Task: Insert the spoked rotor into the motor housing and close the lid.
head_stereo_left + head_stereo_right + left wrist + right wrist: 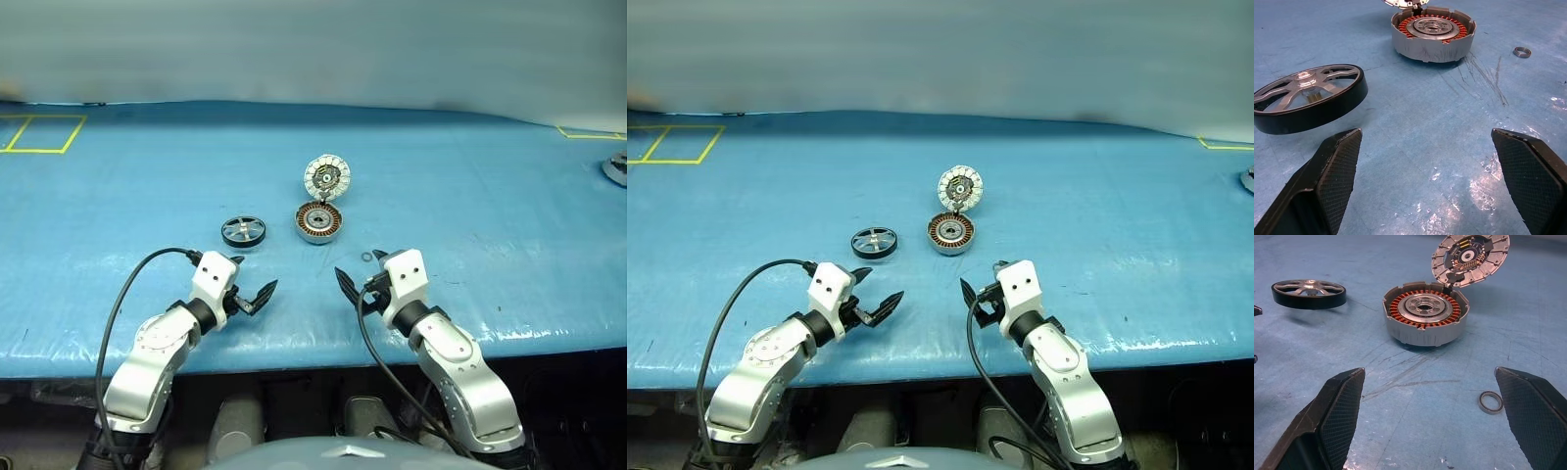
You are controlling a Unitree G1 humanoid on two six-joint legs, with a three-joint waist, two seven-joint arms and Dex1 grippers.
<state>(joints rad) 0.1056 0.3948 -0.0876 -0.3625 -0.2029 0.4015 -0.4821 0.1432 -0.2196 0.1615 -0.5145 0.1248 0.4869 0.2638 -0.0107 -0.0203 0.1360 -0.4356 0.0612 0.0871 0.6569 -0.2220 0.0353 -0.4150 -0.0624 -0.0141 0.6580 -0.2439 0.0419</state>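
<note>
The spoked rotor, a black-rimmed wheel with silver spokes, lies flat on the blue table, left of the motor housing. Copper windings ring the inside of the housing, a grey cup. Its lid stands up open at the far rim, showing pale segments around a dark centre. My left gripper hovers open, nearer than the rotor, with nothing between its fingers. On the other side my right gripper is open and empty too, in front of the housing.
A small loose metal ring lies on the table just ahead of my right gripper. Yellow tape marks sit at the far left and far right. Another round metal part shows at the right edge. The table's front edge runs just behind both grippers.
</note>
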